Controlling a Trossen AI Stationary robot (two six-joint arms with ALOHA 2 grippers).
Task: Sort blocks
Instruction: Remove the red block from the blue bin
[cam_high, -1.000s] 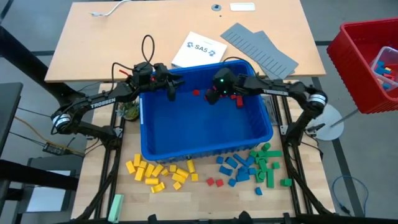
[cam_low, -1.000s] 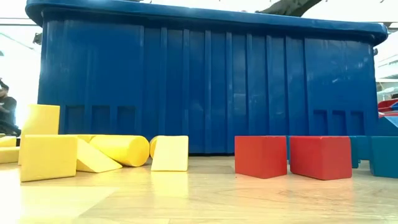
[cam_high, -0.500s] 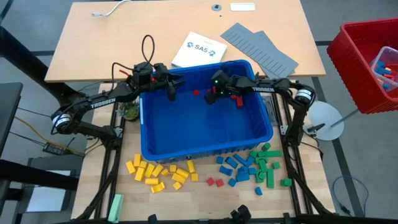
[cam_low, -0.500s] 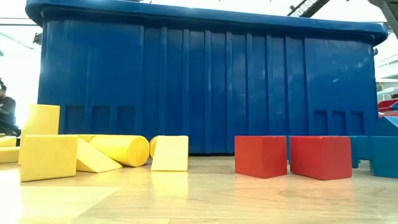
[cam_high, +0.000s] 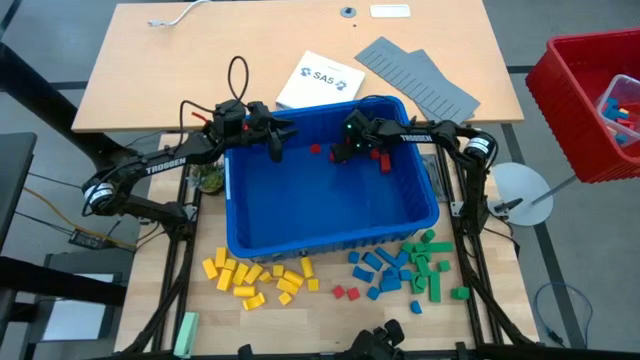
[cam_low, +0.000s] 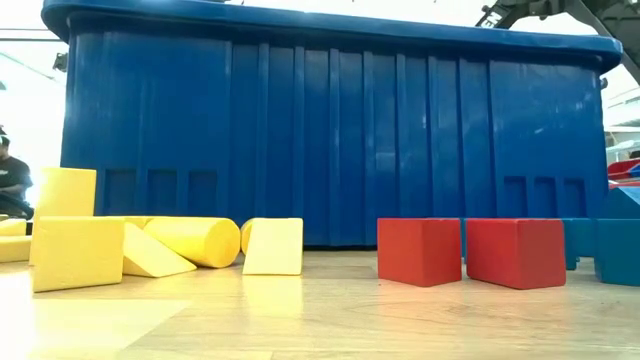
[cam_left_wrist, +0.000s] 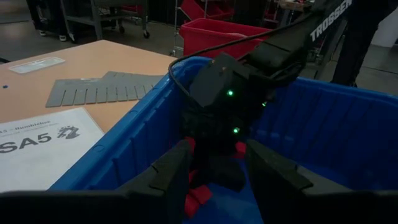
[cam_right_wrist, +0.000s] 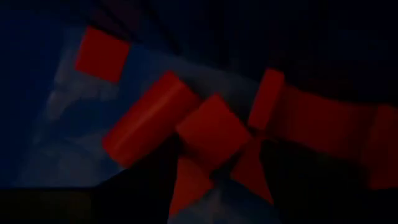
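Now I have my right hand inside the blue bin (cam_high: 330, 235), up at its far end. My left hand (cam_high: 274, 150) hangs by the far left corner with its fingers (cam_left_wrist: 166, 176) parted and nothing between them. My right hand (cam_high: 340, 156) is down near the far wall, among the few red blocks (cam_high: 379, 159) left in the bin; I cannot tell whether it is released or grasping. Its wrist view looks straight onto a tight cluster of red blocks (cam_right_wrist: 211, 130) lying on the bin floor, some touching each other.

On the worktop (cam_high: 200, 90), near side of the bin, the sorted blocks lie in groups: yellow (cam_high: 255, 277) on the left, two red (cam_high: 345, 293) in the middle, blue (cam_high: 378, 272) beside them, green (cam_high: 432, 265) on the right. From the low view, yellow (cam_low: 78, 252) and red (cam_low: 420, 251) blocks sit just in front of the bin wall (cam_low: 330, 140).

Beyond the bin lie a white sheet (cam_high: 318, 80) and grey panels (cam_high: 420, 80). A red crate (cam_high: 590, 100) stands off to the right.
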